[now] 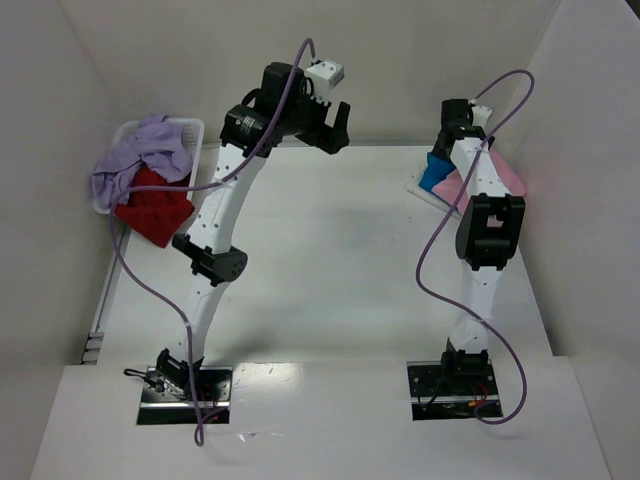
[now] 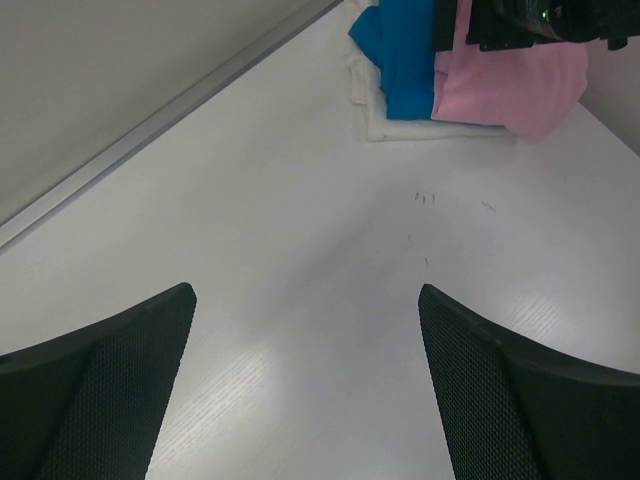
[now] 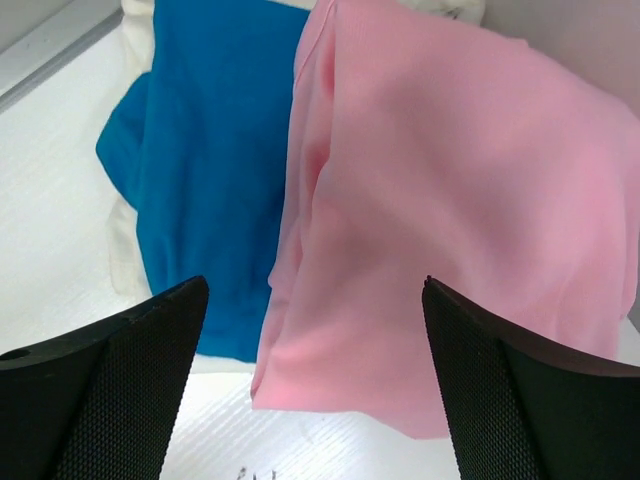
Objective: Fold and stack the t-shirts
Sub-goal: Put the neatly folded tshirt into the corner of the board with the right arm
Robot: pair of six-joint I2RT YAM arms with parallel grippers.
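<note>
About half the job looks done. At the upper right of the top view, the light pink t-shirt and the bright blue t-shirt lie flat as folded rectangles in the far corner of the desk. The pink one overlaps the blue one's right edge rather than sitting squarely on it, so the pile may want tidying. Both rest on a white layer, and I cannot tell whether it is cloth or a mat. The right hand hovers directly over this pair with its fingers spread wide and nothing between them. It grips neither shirt, and whether it touches the cloth is not visible. At the upper left of the top view, the lavender t-shirt is crumpled over the rim of the white basket. The red t-shirt hangs bunched just below it, spilling over the basket's near side towards the desk. Neither is folded, so these two are what remains. The left hand is raised high at the upper centre of the top view, fully open and empty, with bare desk under it and the pink and blue shirts beyond. Judging by this, the next work is to fetch a shirt from the basket, spread it on the open middle of the desk, fold it and add it to the pile.
</note>
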